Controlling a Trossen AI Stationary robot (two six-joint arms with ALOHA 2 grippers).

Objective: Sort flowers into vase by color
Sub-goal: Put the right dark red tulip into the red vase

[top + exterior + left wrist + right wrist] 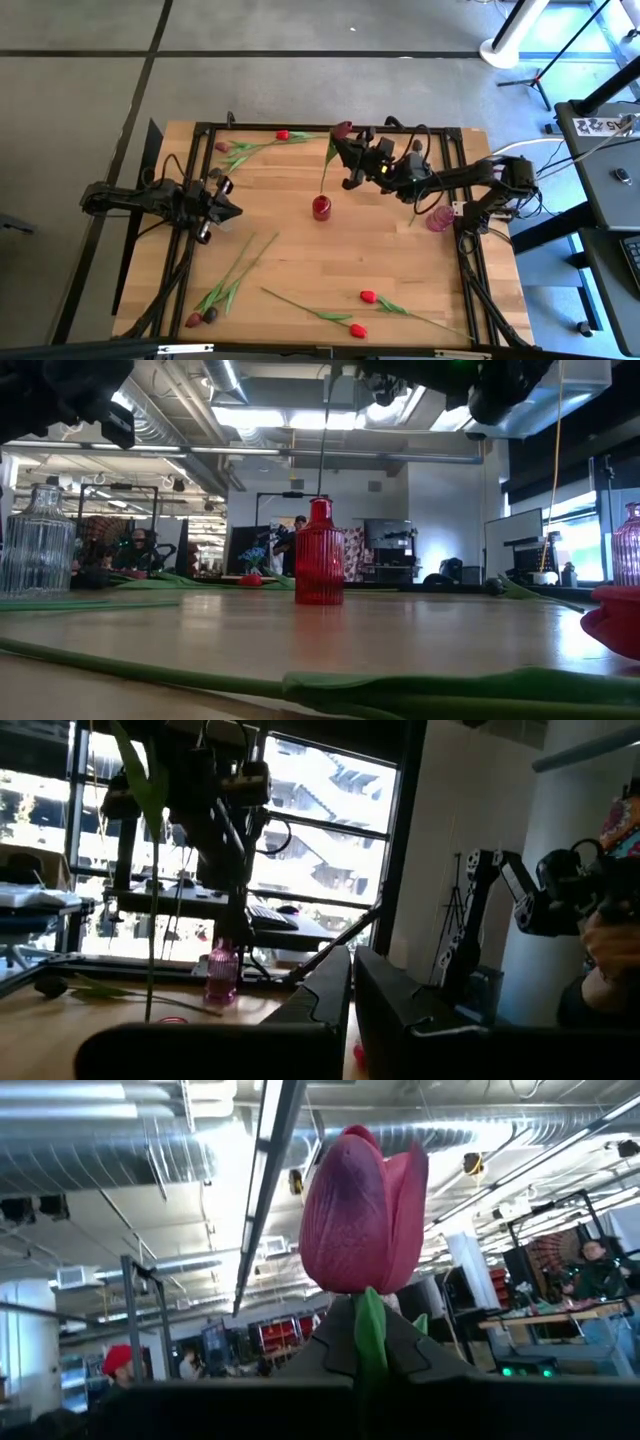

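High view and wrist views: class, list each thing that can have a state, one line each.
Right tool: shut on maroon tulip, stem hanging to the red vase's mouth.
Left tool: shut, empty.
Red vase: upright.
Pink vase: upright, empty.
Red tulips: lying on the table.

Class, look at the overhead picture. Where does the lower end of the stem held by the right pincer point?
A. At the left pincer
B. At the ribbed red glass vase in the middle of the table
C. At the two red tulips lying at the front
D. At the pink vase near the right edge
B: the right pincer grips the maroon tulip, and its thin green stem runs down to the ribbed red glass vase.
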